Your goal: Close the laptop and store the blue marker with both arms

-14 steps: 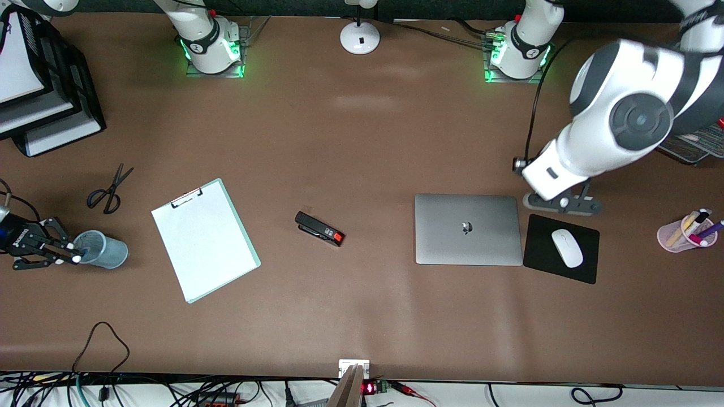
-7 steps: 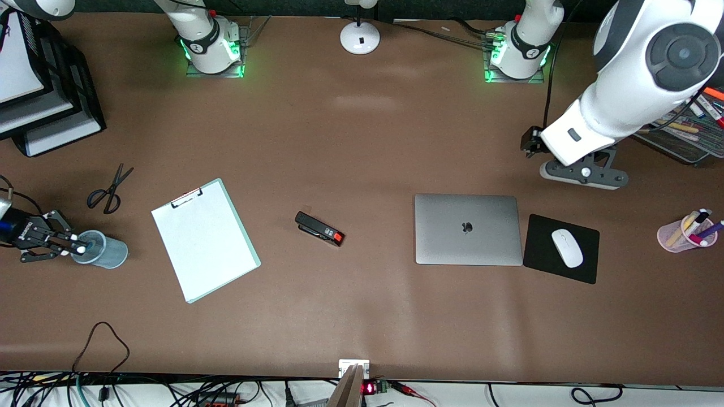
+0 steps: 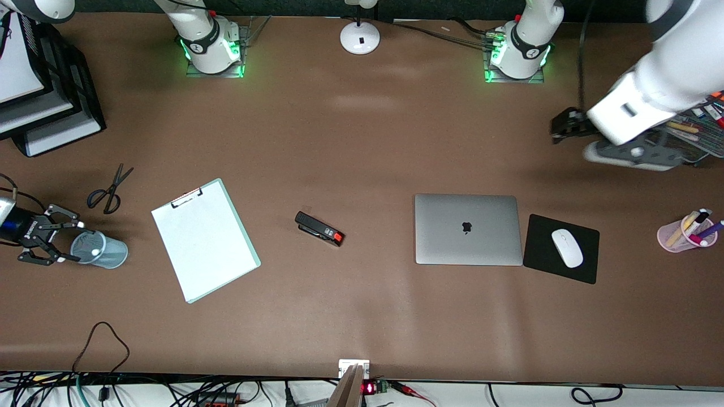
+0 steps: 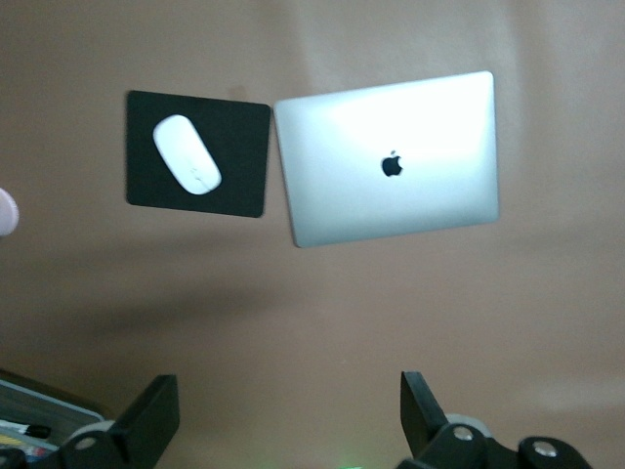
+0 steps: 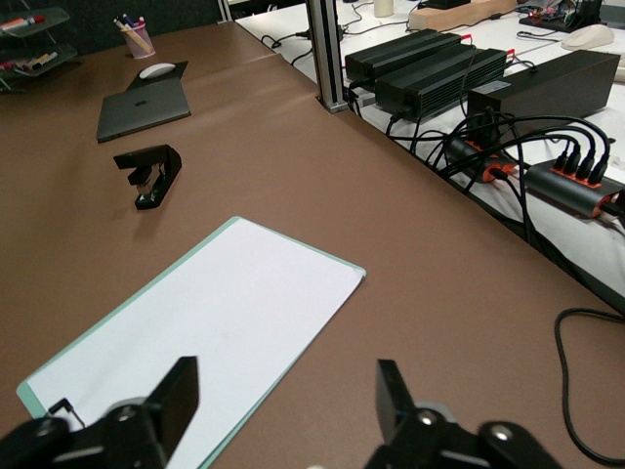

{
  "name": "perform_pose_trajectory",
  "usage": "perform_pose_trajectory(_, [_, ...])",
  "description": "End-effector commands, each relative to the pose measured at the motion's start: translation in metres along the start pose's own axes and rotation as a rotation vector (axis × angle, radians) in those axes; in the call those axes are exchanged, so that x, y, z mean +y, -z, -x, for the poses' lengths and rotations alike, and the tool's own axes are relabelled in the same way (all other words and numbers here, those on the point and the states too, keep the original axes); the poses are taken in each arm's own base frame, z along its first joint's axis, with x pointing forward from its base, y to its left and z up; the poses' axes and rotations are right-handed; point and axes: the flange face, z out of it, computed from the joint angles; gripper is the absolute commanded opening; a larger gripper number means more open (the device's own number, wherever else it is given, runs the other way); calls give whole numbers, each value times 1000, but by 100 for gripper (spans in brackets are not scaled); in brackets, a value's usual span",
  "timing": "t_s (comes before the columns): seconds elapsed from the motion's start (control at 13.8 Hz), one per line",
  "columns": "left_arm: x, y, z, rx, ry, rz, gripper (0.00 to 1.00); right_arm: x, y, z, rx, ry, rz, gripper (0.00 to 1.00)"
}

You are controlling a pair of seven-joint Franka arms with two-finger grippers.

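Note:
The silver-grey laptop (image 3: 468,229) lies closed on the table, its apple logo up; it also shows in the left wrist view (image 4: 391,161) and the right wrist view (image 5: 144,109). The blue marker (image 3: 97,247) stands in a blue-grey cup (image 3: 110,254) at the right arm's end of the table; only its whitish end shows. My right gripper (image 3: 67,242) is open and empty just beside that cup; its open jaws show in the right wrist view (image 5: 288,376). My left gripper (image 3: 625,158) is open and empty, raised over the table beside a mesh tray; the left wrist view (image 4: 288,391) shows it well above the laptop.
A black mouse pad (image 3: 543,254) with a white mouse (image 3: 567,247) lies beside the laptop. A pink pen cup (image 3: 687,232) and a mesh tray of markers (image 3: 696,138) stand at the left arm's end. A stapler (image 3: 319,228), clipboard (image 3: 205,240), scissors (image 3: 110,189) and paper trays (image 3: 56,107) are toward the right arm's end.
My right gripper has opened at the cup, leaving the marker in it. My left arm has lifted and swung away from the laptop toward its own end of the table.

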Motion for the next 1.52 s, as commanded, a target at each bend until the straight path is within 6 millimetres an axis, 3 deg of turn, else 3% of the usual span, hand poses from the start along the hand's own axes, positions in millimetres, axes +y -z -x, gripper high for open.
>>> perform_pose_trajectory(0.0, [-55,-2,13,21,-24,46,100,-1,-15,-30,-19,-106,-35,100])
perform_pose_trajectory(0.15, [-63,-4,15,36,-17,45,100,-5,-23,-57,-52,-198,-47,100])
perform_pose_trajectory(0.22, [-58,-2,14,38,-20,34,100,-9,-26,-75,-87,-244,-50,100])
perform_pose_trajectory(0.44, [-57,8,14,49,-16,30,100,-31,-23,-131,-245,-439,-20,100])
perform_pose_trajectory(0.65, [-55,9,14,50,-2,30,100,-54,-22,-168,-352,-555,18,100])
perform_pose_trajectory(1.09, [-59,-10,-6,50,-2,42,100,-122,-29,-240,-555,-899,124,100])
perform_pose_trajectory(1.31, [-62,-12,-6,43,4,46,100,-157,-32,-276,-695,-1019,221,100])
perform_pose_trajectory(1.45, [-67,-2,-5,63,19,37,100,-182,-32,-297,-780,-1117,311,100])
